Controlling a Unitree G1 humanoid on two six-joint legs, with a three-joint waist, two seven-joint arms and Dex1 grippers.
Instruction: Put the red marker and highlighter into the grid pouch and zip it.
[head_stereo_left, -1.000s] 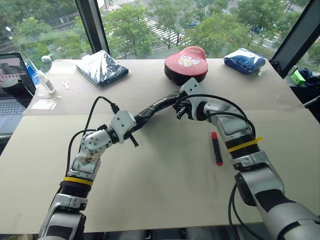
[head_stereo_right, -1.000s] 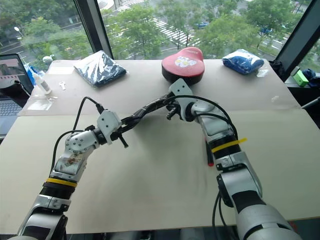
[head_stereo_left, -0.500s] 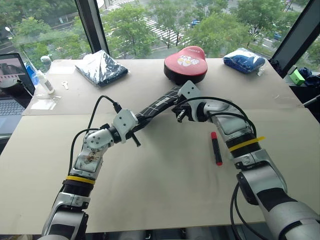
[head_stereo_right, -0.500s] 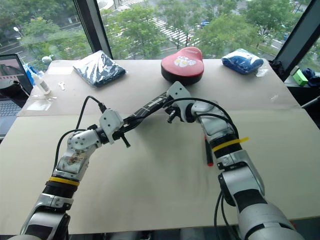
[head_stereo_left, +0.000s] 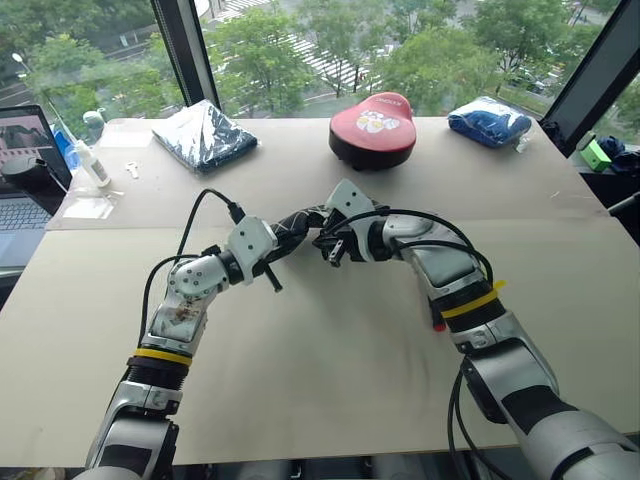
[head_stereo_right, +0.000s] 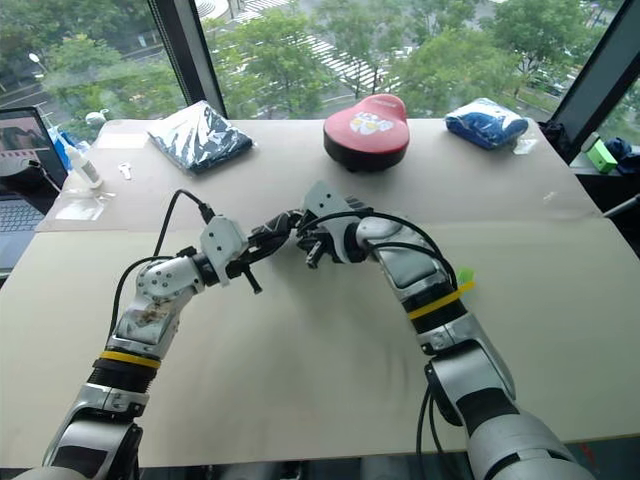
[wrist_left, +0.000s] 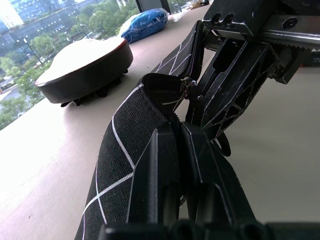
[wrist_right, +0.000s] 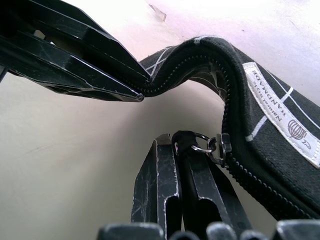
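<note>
Right wrist view: right gripper (wrist_right: 180, 165) clamps the zipper pull strap (wrist_right: 186, 145); left gripper (wrist_left: 181, 150) pinches the grid pouch (wrist_left: 125, 150)

One grid pouch (wrist_left: 131, 135) and one red marker (head_stereo_left: 437, 324) are in sight. The table (head_stereo_left: 330, 370) also bears one red domed cushion (head_stereo_left: 373, 126), two blue plastic-wrapped bundles (head_stereo_left: 205, 133) (head_stereo_left: 489, 120), and one white bottle (head_stereo_left: 92, 162). One laptop (head_stereo_left: 22, 170) stands beside it.

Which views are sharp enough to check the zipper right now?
Right wrist view: black white-grid fabric pouch, its zipper teeth and metal pull ring crisp, evenly lit. Left wrist view: pouch sharp, red cushion behind softer. Eye views: zipper too small; table evenly daylit.
</note>
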